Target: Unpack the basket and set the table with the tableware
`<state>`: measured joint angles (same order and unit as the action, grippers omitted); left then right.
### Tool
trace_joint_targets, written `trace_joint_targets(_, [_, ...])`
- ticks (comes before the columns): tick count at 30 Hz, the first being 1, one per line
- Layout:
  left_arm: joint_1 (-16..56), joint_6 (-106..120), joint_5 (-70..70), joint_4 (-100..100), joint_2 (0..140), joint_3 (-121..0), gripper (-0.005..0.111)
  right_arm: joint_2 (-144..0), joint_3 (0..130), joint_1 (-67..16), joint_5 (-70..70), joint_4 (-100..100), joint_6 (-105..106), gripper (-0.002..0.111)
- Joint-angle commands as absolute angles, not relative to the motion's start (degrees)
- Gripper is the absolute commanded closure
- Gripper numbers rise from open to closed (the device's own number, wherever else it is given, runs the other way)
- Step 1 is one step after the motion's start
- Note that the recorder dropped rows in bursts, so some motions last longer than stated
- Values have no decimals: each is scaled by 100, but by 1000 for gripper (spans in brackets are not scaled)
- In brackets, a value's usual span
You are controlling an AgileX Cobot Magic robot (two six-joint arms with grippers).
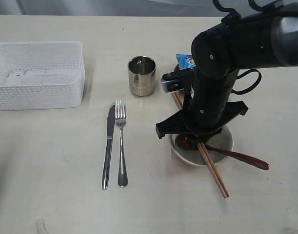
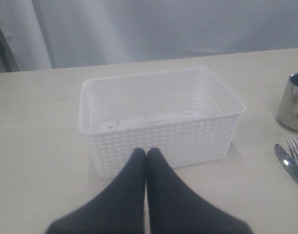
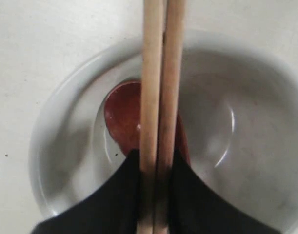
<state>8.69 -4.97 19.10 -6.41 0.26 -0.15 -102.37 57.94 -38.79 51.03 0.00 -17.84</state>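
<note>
Right gripper first: clamped on the pair of wooden chopsticks, one dark finger pressed to each outer side, no gap showing between pad and wood. Held low over the cream bowl, right of centre in the exterior view, most of the claw hidden there under the black arm. Chopsticks side by side, touching along their length, crossing above the bowl's hollow. In the exterior view, slanting from behind the arm toward the lower right, far ends past the bowl's rim over the table. Resting on the rim or lifted clear of it: cannot tell. Red-brown spoon lying in the bowl, scoop at the bottom beneath the chopsticks, handle out over the rim toward the right edge of the frame.

Left gripper: fully closed, fingertips pressed together, nothing between them. Held high over the table, well back from the white basket, apart from its near wall. Basket upright at upper left of the exterior view.

Steel cup upright at upper centre, well apart from the basket. Knife and fork parallel below the cup, knife on the left, just beside each other, handles toward the lower edge. Corner of a blue bag showing behind the arm, right of the cup.
</note>
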Motion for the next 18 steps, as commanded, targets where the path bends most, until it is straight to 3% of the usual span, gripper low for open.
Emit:
trace_joint_targets(1, [854, -488, 1868, -630, 0, 0, 107, -10235, 5785, -3885, 5123, -70, -1714, 108])
trace_joint_targets(9, [854, -488, 1868, -630, 0, 0, 107, -10235, 5785, -3885, 5147, 0, -1714, 106])
trace_joint_targets(11, [854, -488, 1868, -630, 0, 0, 107, -10235, 5785, -3885, 5147, 0, -1748, 95])
trace_joint_targets(15, [854, -488, 1868, -630, 0, 0, 107, -10235, 5785, -3885, 5147, -31, -1779, 61])
trace_joint_targets(18, [854, -488, 1868, -630, 0, 0, 107, -10235, 5785, -3885, 5147, -54, -1779, 57])
